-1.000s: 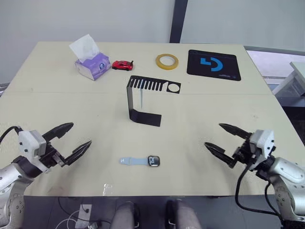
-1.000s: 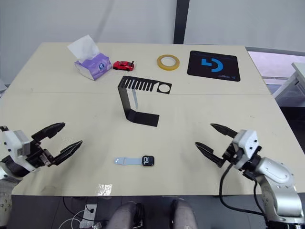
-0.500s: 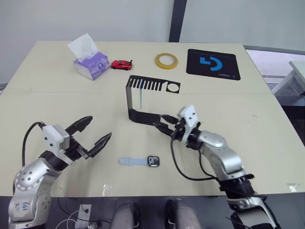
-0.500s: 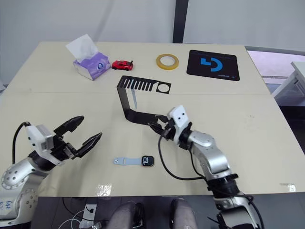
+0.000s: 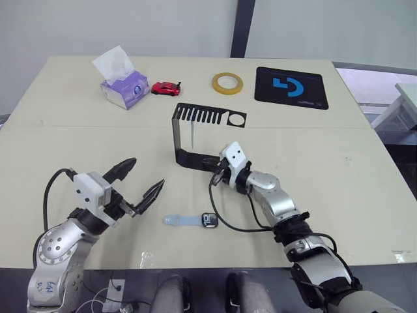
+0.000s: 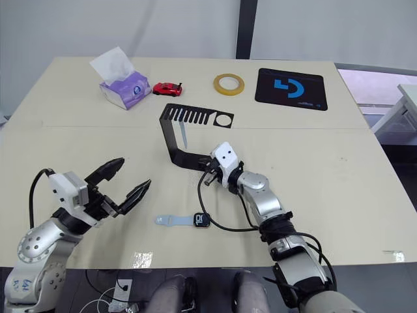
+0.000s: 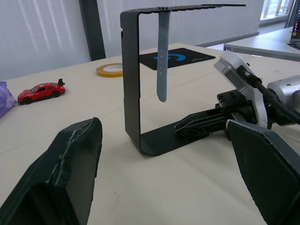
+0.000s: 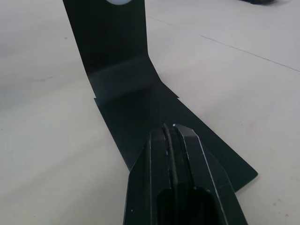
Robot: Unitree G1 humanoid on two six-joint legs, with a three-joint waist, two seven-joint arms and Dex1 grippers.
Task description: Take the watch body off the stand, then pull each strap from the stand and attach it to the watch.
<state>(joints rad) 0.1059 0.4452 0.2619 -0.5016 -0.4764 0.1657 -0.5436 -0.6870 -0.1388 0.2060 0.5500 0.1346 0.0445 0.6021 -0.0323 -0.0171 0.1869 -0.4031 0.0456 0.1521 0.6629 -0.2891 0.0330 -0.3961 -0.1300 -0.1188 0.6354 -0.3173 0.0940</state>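
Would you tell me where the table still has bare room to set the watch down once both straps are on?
Bare table lies between the mat and the near edge, right of the right gripper. It is crowded around the stand, the watch body and the left gripper.

Silver-grey metal shells clad both arms, rounded at the joints, with black collars between segments. Each wrist carries a small white boxy housing. The left gripper [image 5: 138, 184] has two black tapered fingers [image 7: 61, 173] with a rough, textured surface. The right gripper [image 6: 207, 171] shows the same slim black fingers [image 8: 178, 159], ridged along their length. A black cable loops from each white housing along its forearm.
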